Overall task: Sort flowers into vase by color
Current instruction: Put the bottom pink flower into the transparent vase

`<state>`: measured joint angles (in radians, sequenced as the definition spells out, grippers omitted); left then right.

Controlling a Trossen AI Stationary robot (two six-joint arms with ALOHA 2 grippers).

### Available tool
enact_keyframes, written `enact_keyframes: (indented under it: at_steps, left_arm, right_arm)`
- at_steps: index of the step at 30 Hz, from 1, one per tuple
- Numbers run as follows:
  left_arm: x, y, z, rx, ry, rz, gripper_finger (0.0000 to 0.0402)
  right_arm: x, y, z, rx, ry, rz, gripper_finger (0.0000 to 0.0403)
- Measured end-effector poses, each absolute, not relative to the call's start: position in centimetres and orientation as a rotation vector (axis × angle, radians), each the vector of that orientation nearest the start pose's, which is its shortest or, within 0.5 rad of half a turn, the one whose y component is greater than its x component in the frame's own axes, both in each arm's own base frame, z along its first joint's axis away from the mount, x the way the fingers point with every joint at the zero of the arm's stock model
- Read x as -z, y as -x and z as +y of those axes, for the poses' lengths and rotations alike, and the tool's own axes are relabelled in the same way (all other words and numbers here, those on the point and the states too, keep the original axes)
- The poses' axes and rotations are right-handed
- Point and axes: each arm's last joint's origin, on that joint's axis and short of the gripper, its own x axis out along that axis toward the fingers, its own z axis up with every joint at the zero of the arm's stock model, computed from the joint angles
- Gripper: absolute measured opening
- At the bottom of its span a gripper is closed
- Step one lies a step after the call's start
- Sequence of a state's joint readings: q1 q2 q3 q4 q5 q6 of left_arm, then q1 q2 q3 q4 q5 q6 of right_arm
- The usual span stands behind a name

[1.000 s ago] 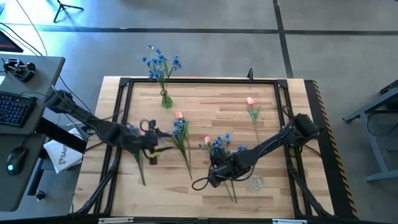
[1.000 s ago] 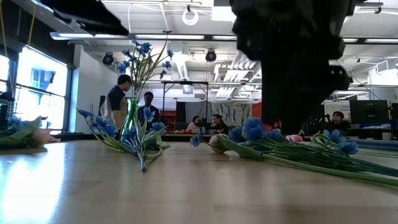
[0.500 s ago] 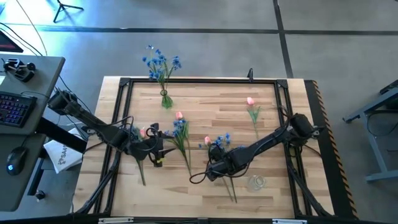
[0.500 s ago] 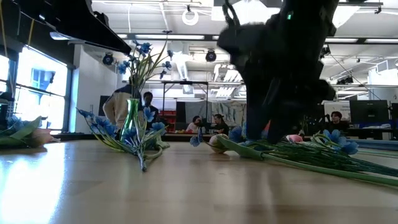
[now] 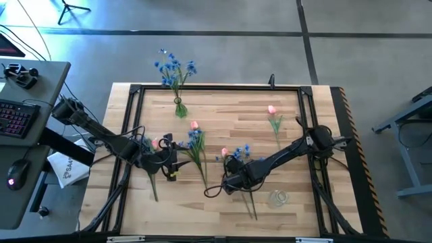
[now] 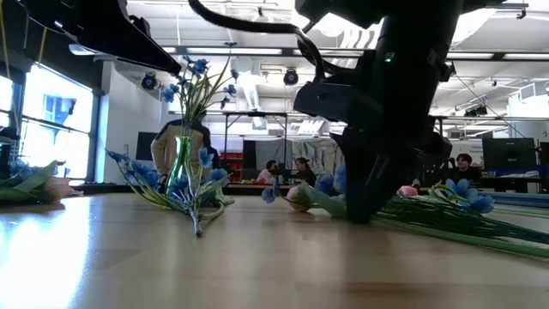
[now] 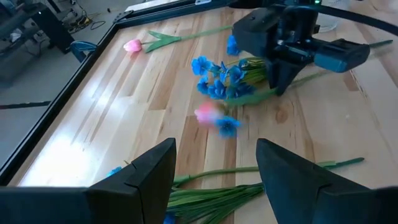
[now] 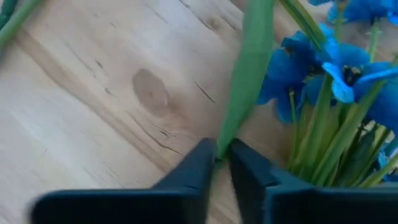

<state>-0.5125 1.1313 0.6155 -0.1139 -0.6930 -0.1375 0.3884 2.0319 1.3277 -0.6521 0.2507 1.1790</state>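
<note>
A pile of blue blossoms and a pink bud [image 5: 236,155] lies on the table's middle right; it also shows in the low view [image 6: 343,193]. My right gripper [image 5: 231,179] stands on its near side, shut on a green leaf [image 8: 245,74] beside blue blossoms [image 8: 336,62]. My left gripper [image 5: 170,163] is open, its fingers [image 7: 149,174] standing over green stems [image 7: 211,199] lying on the table. A pink tulip [image 5: 156,143] lies by my left arm. More blue flowers [image 5: 196,142] and a pink tulip [image 5: 194,125] lie in the middle, and another pink tulip [image 5: 272,111] at the far right. My right gripper pinches the long green leaf's lower end [image 8: 219,148] between its two fingertips [image 8: 198,167]. The fingers come from above, pointing down [image 6: 360,210]. The leaf lies low over the wood with the pile; which stem it belongs to I cannot tell.
A green vase [image 5: 179,106] with blue flowers [image 5: 174,67] stands at the far left edge, seen also in the low view [image 6: 182,159]. A clear glass vase [image 5: 278,198] stands near the front right. A black frame [image 5: 216,88] rims the table. People stand in the room beyond.
My right gripper has come down and a little toward the table's far side onto the near side of the blue and pink pile, its fingertips now at the wood. My left gripper has shifted slightly toward the table's right, then kept still.
</note>
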Motion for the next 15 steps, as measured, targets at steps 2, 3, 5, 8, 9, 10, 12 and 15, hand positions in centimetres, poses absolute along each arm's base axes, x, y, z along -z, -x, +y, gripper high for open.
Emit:
enact_keyframes:
  at_steps: [2,3,5,8,9,10,12,15]
  left_arm:
    - [-22.1,-20.4,-9.3,-0.209,-0.223,0.505,0.0211]
    - [-22.1,-20.4,-9.3,-0.210,-0.222,0.505,0.0211]
    - [-22.1,-20.4,-9.3,-0.211,-0.216,0.504,0.0211]
    - [-22.1,-20.4,-9.3,-0.211,-0.216,0.503,0.0211]
    - [-22.1,-20.4,-9.3,-0.209,-0.222,0.503,0.0211]
    - [-22.1,-20.4,-9.3,-0.209,-0.223,0.503,0.0211]
    - [-22.1,-20.4,-9.3,-0.207,-0.228,0.501,0.0211]
    - [-22.1,-20.4,-9.3,-0.207,-0.228,0.501,0.0211]
  right_arm:
    - [-13.4,-35.6,14.2,0.607,-0.532,1.133,0.0012]
    - [-13.5,-35.5,14.4,0.605,-0.498,1.118,0.0015]
    - [-13.7,-35.4,14.8,0.607,-0.448,1.070,0.0014]
    - [-14.9,-35.6,15.5,0.573,-0.388,0.947,0.0004]
    - [-15.4,-35.8,15.8,0.541,-0.363,0.918,0.0005]
    - [-15.6,-36.0,16.0,0.513,-0.337,0.897,0.0005]
    - [-16.1,-36.1,16.3,0.476,-0.299,0.863,0.0004]
    - [-17.0,-36.4,16.4,0.460,-0.245,0.786,0.0003]
